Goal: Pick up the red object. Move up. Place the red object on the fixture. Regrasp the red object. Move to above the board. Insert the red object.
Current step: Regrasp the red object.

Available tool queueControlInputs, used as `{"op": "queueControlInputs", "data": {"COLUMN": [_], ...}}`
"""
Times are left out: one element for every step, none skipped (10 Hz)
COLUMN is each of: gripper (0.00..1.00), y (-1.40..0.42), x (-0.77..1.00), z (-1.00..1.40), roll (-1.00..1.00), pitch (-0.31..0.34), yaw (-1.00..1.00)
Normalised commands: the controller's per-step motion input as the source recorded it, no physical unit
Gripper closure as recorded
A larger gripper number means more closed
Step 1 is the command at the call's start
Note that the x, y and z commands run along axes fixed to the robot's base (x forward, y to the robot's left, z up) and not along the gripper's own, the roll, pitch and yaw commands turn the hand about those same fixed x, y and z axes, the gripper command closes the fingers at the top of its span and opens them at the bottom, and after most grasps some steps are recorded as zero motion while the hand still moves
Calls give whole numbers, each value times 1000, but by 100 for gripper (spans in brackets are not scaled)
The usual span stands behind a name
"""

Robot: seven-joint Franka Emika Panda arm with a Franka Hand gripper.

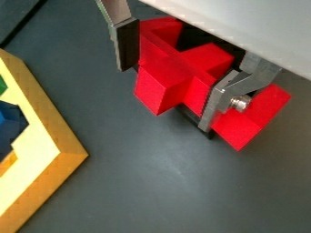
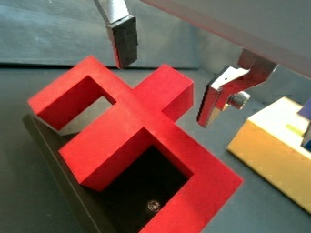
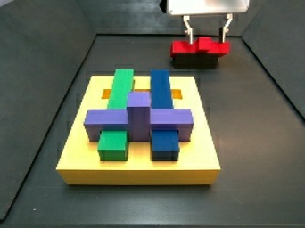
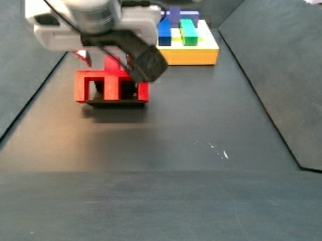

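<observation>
The dark desk (image 3: 256, 134) carries, in its near middle in a side view, the yellow board (image 3: 141, 166), already loaded with purple, blue and green pieces; well beyond it, at the far end, stands the dark fixture (image 3: 198, 60) with the red object (image 3: 199, 45) resting on top. The hand (image 3: 204, 34) hangs just above that red object, its silver fingers (image 2: 123, 38) spread apart on either side of the middle bar and, as far as a wrist view shows, not pressing on it, so the hand is open and holding nothing. The red object (image 2: 131, 123) is a blocky frame of square bars with open bays between them; it looks rigid and light, probably plastic, with smooth flat faces that could slip under a weak pinch but should not crush or bend. The sensible hold is across the central bar, pads flat on its two parallel sides and near its middle so the piece hangs level. A pinch towards one end would likely let it tip, and gripping over a corner would give poor contact.
</observation>
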Motion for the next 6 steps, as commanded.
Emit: {"op": "queueControlInputs", "data": {"gripper": [0,0,0,0,0,0], "y": [-120,-103,-94,-186,-263,-286], "x": [-63,0,29,6,0,-80], "z": [169,180,180,209,211,177], "roll": [794,703,760,960,1000,1000], "pitch": [-157,-157,-131,-54,0,29], "yaw": [211,211,226,197,149,74]}}
